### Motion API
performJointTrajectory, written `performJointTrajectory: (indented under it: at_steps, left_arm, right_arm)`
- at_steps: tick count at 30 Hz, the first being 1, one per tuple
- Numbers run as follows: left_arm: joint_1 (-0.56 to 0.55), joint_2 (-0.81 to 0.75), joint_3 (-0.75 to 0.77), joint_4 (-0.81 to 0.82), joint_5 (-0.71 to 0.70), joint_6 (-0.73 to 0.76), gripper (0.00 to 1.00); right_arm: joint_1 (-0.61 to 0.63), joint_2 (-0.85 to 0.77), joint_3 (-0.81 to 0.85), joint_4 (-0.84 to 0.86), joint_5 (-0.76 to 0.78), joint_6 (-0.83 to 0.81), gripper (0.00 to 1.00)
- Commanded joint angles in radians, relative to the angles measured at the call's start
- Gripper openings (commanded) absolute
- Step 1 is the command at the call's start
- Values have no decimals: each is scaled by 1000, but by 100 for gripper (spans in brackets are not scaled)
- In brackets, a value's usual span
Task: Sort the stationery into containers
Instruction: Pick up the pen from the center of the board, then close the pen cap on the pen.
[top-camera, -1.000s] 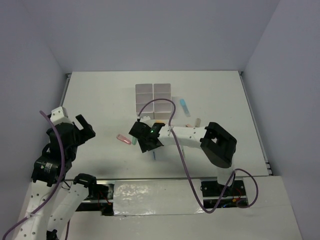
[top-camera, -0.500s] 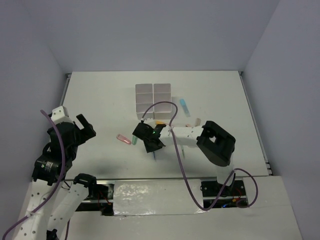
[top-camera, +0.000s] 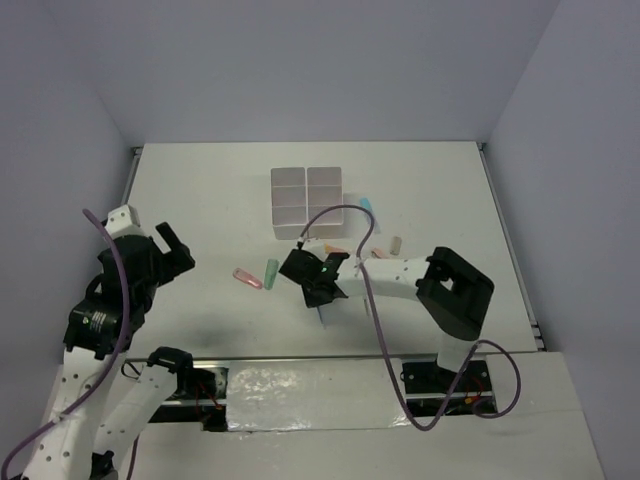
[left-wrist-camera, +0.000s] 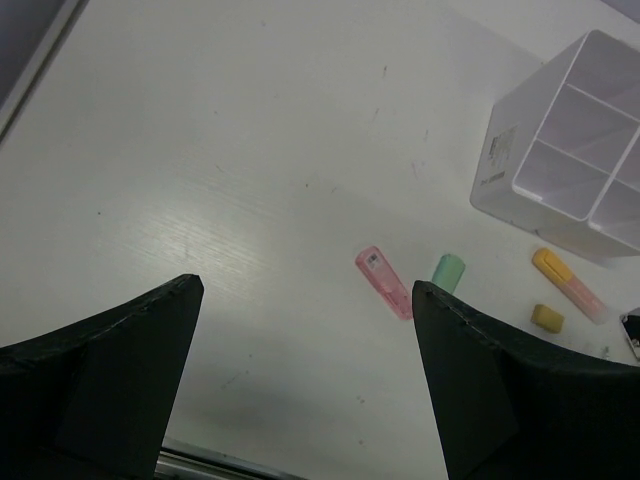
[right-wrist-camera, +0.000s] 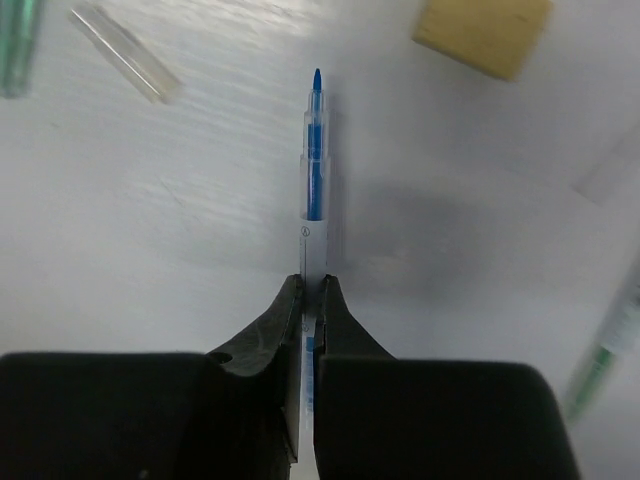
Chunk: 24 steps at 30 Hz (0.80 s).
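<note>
My right gripper (right-wrist-camera: 310, 290) is clamped on the blue pen (right-wrist-camera: 314, 150) — containers (top-camera: 307, 203) beyond it look empty, pink marker (top-camera: 247, 277) loose to its left, so sorting's barely begun.

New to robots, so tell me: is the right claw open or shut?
Shut: the right gripper pinches the blue pen between its jaws.

The box (top-camera: 306, 201) stands mid-worktop, closer to the far edge. Before its near left corner two markers lie side by side, not touching: the left marker (top-camera: 246, 278) and the right marker (top-camera: 271, 271). A third marker (left-wrist-camera: 568, 285) lies just before the box's near wall, and a small block (left-wrist-camera: 546, 317) lies just before that. A fourth marker (top-camera: 370, 208) lies right of the box. The right pincer (right-wrist-camera: 310, 288), right of the paired markers, grips a pen (right-wrist-camera: 314, 150). The left pincer (left-wrist-camera: 305, 288) hangs by the left edge.
</note>
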Motion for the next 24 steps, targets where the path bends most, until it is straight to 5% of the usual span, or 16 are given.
performJointTrajectory:
  at_steps: [1, 6, 8, 11, 14, 19, 24]
  left_arm:
    - [6, 91, 104, -10, 55, -114, 99]
    - [-76, 173, -5, 157, 205, -306, 99]
    - [-179, 218, -16, 152, 103, -463, 97]
    - [-549, 354, 5, 123, -165, -733, 99]
    - [-672, 631, 132, -23, -278, -993, 99]
    - [-738, 979, 347, -187, -235, -1246, 89]
    - [-740, 1122, 422, -190, -216, -1291, 86]
  right_arm:
    - [-1, -191, -11, -127, 88, 30, 0]
    - [1, -547, -56, -209, 153, 5, 0]
    - [1, -619, -20, -323, 171, -6, 0]
    - [-4, -693, 16, -471, 298, -10, 0]
    - [-43, -768, 29, -534, 309, -45, 0]
    - [-56, -843, 4, -580, 295, -50, 0]
    - [-56, -923, -14, -588, 288, -59, 0]
